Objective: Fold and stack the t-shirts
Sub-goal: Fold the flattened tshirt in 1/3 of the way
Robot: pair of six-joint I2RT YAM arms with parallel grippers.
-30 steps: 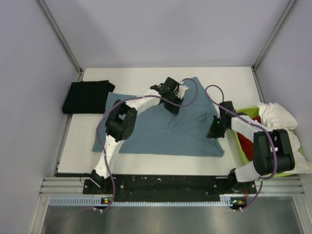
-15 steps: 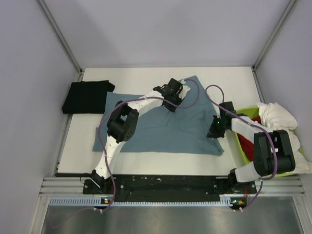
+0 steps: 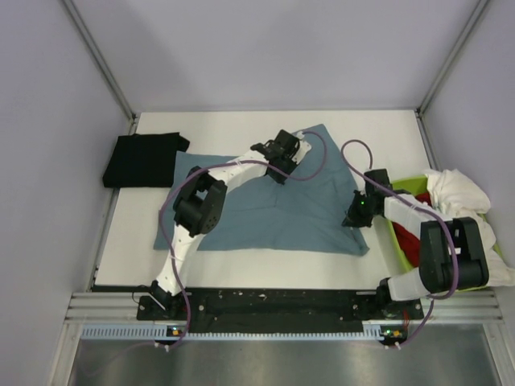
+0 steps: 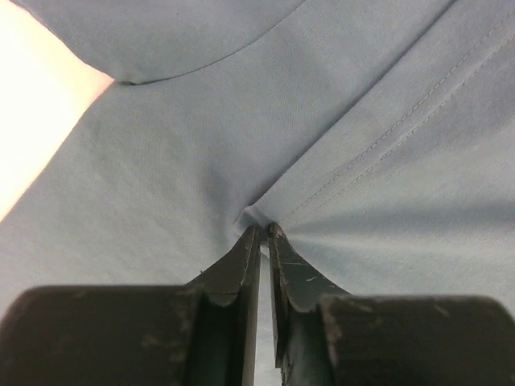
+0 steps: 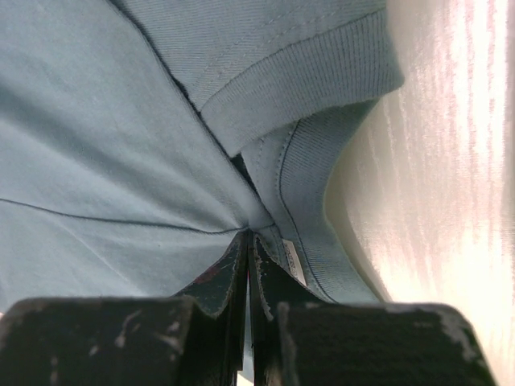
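Note:
The slate-blue t-shirt [image 3: 265,213] lies spread on the white table. My left gripper [image 3: 278,173] is over its upper middle, shut on a pinch of the blue cloth near a stitched hem [image 4: 261,229]. My right gripper [image 3: 352,219] is at the shirt's right edge, shut on the cloth beside the ribbed collar [image 5: 249,233]. A folded black t-shirt [image 3: 141,159] lies at the far left. White [image 3: 459,191] and red [image 3: 410,241] t-shirts sit in the bin at the right.
The lime-green bin [image 3: 394,233] stands at the table's right edge, next to my right arm. Grey walls close in the table on the left, back and right. Purple cables loop over both arms.
My left gripper has moved slightly up and left with the blue cloth in it. My right gripper has stayed in place. The shirt's right edge has stayed about where it was.

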